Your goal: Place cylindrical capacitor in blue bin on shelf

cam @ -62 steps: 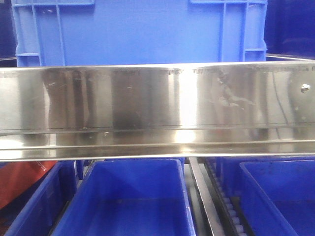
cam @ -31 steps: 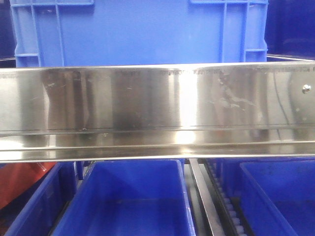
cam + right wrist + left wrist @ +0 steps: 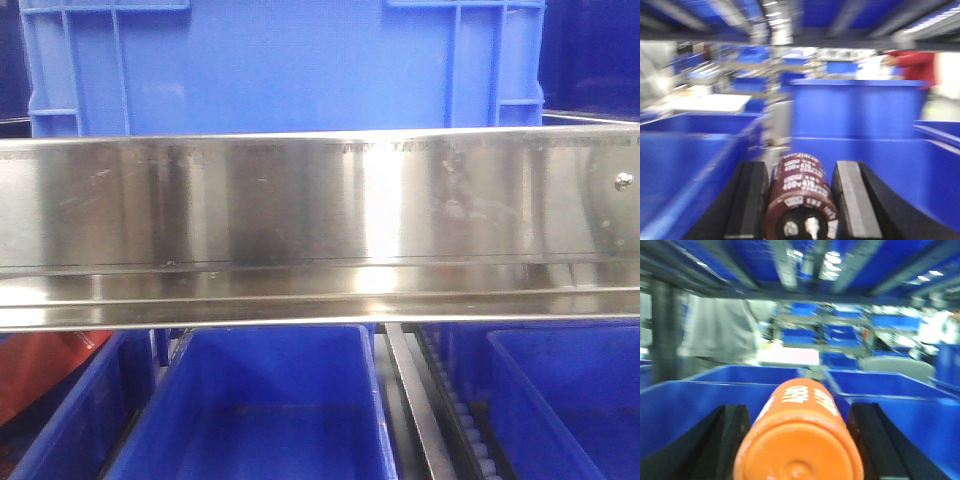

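Front view
- Shelf [image 3: 320, 200]: broad steel rail across the frame, scratched and reflective; both ends cut off. Screw [image 3: 623, 181] at its right end.
- Crate [image 3: 280, 65]: blue, behind and above the rail; top and base hidden.
- Bin [image 3: 270, 400]: blue, open, below the rail; rear edge visible just under the rail, front cut off. Its visible floor is bare.
- Side bins, left [image 3: 70, 420] and right [image 3: 570, 400]: only partly in frame.
- Roller track [image 3: 470, 440]: between the centre and right bins.
- Red shape [image 3: 40, 370]: far left, not identifiable.
- No arm or gripper in this view.

Left wrist view
- Left gripper [image 3: 799, 412]: closed on the orange cylinder [image 3: 800, 440], black fingers [image 3: 725, 440] against both sides. White print on it is blurred. Blue bin walls [image 3: 740, 375] lie ahead; background out of focus.

Right wrist view
- Right gripper [image 3: 800, 170]: clamped on the capacitor [image 3: 802, 195], maroon, terminals facing the camera, held between the fingers [image 3: 747, 200]. Tall blue bin [image 3: 855, 115] stands ahead; all heavily blurred
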Action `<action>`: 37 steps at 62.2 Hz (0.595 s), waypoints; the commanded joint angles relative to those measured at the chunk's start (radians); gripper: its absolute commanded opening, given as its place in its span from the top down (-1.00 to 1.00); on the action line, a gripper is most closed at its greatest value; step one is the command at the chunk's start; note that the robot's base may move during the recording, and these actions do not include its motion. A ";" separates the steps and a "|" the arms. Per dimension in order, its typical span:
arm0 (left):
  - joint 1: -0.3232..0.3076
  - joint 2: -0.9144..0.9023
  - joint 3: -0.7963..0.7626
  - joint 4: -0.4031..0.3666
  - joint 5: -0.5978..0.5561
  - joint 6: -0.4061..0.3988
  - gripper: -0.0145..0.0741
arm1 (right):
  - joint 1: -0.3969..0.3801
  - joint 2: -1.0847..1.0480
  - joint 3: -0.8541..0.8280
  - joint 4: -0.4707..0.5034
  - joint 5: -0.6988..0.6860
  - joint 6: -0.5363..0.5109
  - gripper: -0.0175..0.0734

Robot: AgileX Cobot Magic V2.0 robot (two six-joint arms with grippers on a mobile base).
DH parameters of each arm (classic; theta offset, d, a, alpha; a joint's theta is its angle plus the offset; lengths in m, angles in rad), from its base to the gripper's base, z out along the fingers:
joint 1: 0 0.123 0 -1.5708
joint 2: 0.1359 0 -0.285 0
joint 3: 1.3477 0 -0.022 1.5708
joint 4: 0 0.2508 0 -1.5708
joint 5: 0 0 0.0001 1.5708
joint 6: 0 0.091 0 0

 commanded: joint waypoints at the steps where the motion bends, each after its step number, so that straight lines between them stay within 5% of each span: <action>1: -0.080 0.094 -0.056 0.022 -0.025 0.011 0.92 | 0.086 0.080 -0.063 -0.020 -0.019 -0.004 0.97; 21: -0.369 0.520 -0.324 0.022 -0.058 0.011 0.92 | 0.332 0.450 -0.304 -0.036 -0.035 -0.004 0.97; 37: -0.479 0.753 -0.462 0.022 -0.069 0.011 0.92 | 0.414 0.675 -0.420 -0.036 -0.083 -0.004 0.97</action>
